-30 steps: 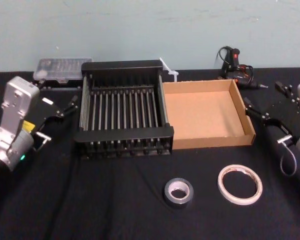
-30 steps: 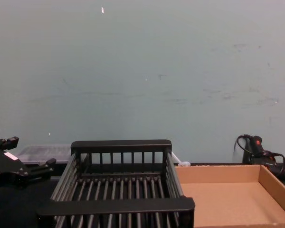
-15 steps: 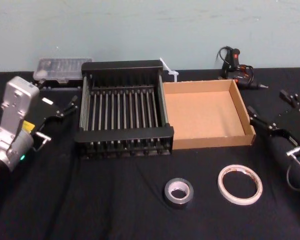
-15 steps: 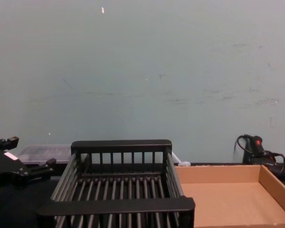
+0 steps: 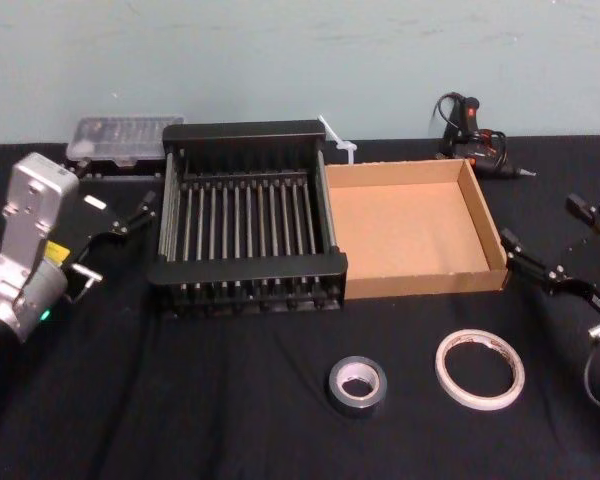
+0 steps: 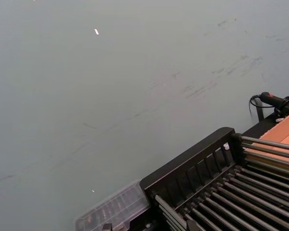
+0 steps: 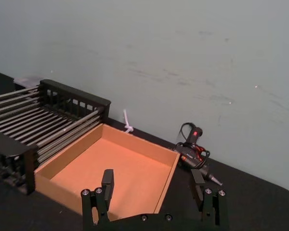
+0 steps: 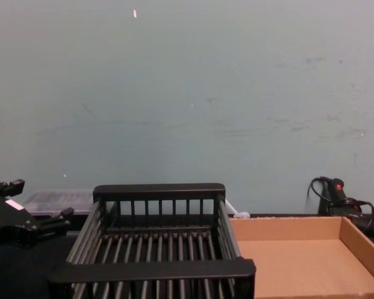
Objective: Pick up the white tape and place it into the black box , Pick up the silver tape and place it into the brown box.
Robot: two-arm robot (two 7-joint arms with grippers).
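Nothing is in a box yet. The flat whitish roll of red-printed tape, the white tape (image 5: 480, 369), lies on the black cloth at lower right of the head view. The small dull grey duct-tape roll, the silver tape (image 5: 358, 385), sits just to its left at lower centre.

The black slatted plastic crate, the black box (image 5: 248, 270), fills the middle of that frame, empty. The shallow tan cardboard tray, the brown box (image 5: 425, 282), touches its right side, also empty.

The right gripper (image 5: 560, 248) hangs at the right edge beside the tray, fingers spread wide with nothing between them. The left gripper (image 5: 108, 233) waits at the left edge next to the crate, also spread and holding nothing.

My read: this is the approach to the first pick. Next the right gripper must drop toward the lower left and straddle the white tape's rim.
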